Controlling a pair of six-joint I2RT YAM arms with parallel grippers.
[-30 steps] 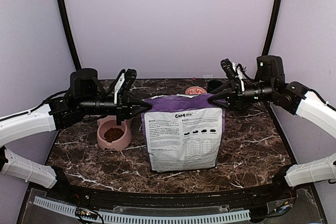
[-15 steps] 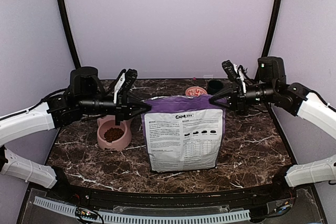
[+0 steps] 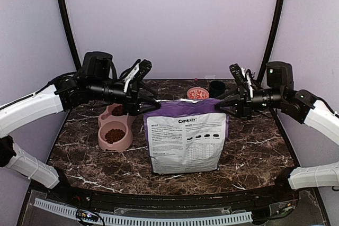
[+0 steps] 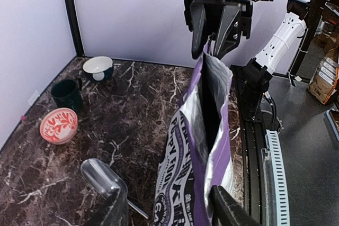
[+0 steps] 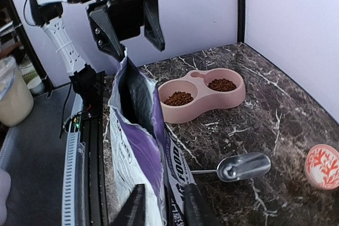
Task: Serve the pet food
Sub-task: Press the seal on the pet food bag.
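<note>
The pet food lies as brown kibble in both cups of the pink double bowl, shown also in the right wrist view as pet food in the bowl. The purple-and-white bag stands upright mid-table, its mouth gaping. My left gripper is open, its jaws wide astride the bag's top left corner. My right gripper is open by a narrower gap, its fingers either side of the bag's top right corner. A metal scoop lies on the table behind the bag.
Behind the bag stand a red patterned dish, a dark green cup and a white bowl. The scoop lies between them and the bag. Walls close the table at the back and sides.
The left gripper went from shut on the bag's corner to wide open, and its arm rose and moved slightly right. The right gripper shut, then parted again, shifting slightly right.
</note>
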